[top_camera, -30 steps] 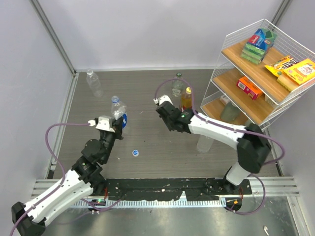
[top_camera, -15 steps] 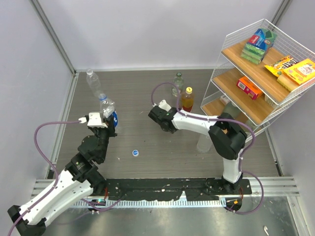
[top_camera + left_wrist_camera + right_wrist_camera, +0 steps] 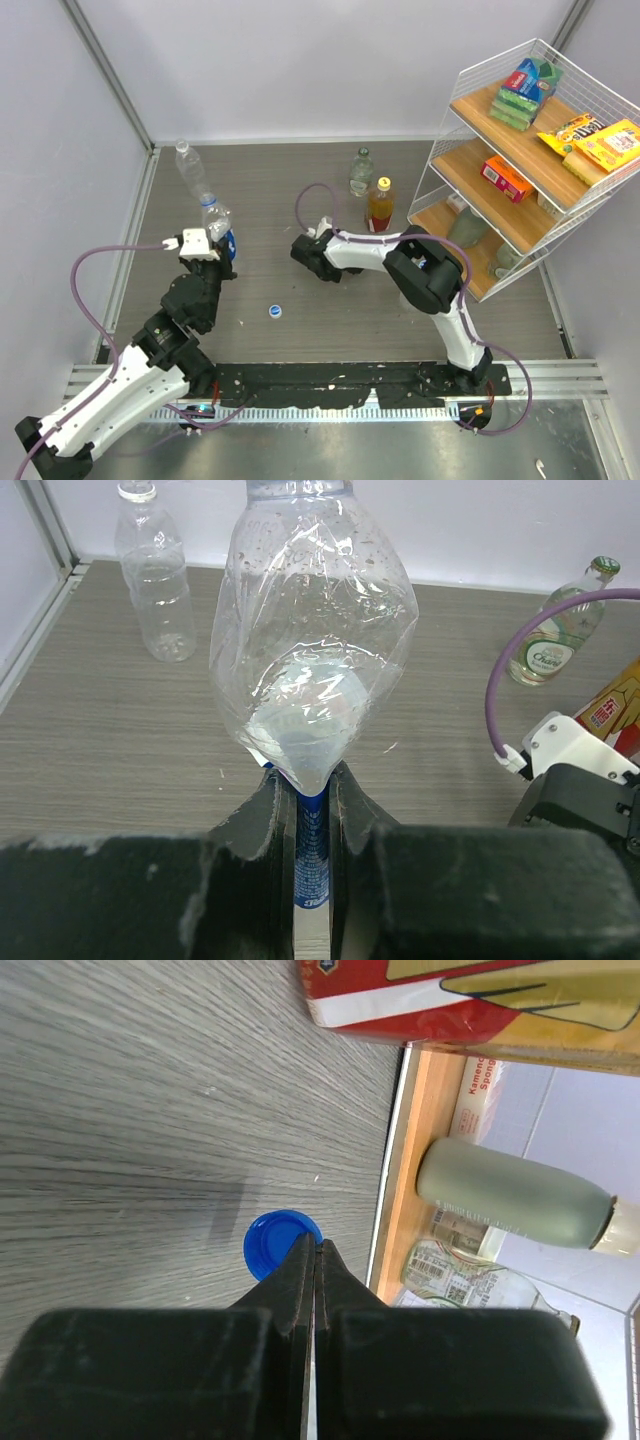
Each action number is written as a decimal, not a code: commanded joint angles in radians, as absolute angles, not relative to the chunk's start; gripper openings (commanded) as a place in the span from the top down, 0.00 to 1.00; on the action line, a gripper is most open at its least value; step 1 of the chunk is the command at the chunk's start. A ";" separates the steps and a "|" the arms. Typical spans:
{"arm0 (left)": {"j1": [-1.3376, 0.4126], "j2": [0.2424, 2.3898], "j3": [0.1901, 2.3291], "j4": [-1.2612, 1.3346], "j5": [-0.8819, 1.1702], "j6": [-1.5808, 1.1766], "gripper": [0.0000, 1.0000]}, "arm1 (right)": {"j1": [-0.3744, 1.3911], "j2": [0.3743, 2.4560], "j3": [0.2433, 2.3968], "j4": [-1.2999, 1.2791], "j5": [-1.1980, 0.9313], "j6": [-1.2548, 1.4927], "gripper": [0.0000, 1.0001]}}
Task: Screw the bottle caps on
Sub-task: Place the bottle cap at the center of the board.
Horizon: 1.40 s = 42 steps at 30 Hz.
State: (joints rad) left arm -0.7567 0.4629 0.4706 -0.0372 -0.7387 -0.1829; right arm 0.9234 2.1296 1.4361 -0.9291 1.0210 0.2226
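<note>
My left gripper (image 3: 207,247) is shut on the lower part of a clear bottle with a blue label (image 3: 218,222); its body (image 3: 310,630) is squeezed and stands upright between the fingers (image 3: 262,810). My right gripper (image 3: 305,252) hangs low over the table to the right of that bottle. Its jaws (image 3: 316,1245) are shut, empty, close to a dark blue cap (image 3: 268,1250). A white cap with a blue middle (image 3: 274,311) lies on the table between the arms. An amber bottle with a yellow cap (image 3: 379,204) and a green-capped clear bottle (image 3: 361,172) stand at the back.
Another clear bottle (image 3: 190,168) stands at the back left, close behind the held one. A wire shelf rack (image 3: 520,150) with snack boxes and bottles fills the right side. The right arm's purple cable (image 3: 305,200) loops over the table.
My left gripper has carried the bottle to the left and set it more upright. My right gripper has moved left and down toward it, the arm folding in.
</note>
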 commanded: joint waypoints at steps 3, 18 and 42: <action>-0.750 0.456 0.511 -0.034 -0.779 -0.183 1.00 | 0.965 2.207 1.517 -0.939 1.083 0.238 0.93; -0.752 0.451 0.508 -0.031 -0.792 -0.178 1.00 | 1.083 2.324 1.690 -0.976 1.028 0.325 0.61; -0.750 0.430 0.486 -0.011 -0.710 -0.178 1.00 | 0.911 1.810 1.143 -0.609 0.540 0.506 0.65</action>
State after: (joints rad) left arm -0.7567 0.4313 0.4713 -0.0521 -0.7273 -0.1787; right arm 0.9478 1.8202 1.1709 -0.6395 0.5980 0.4736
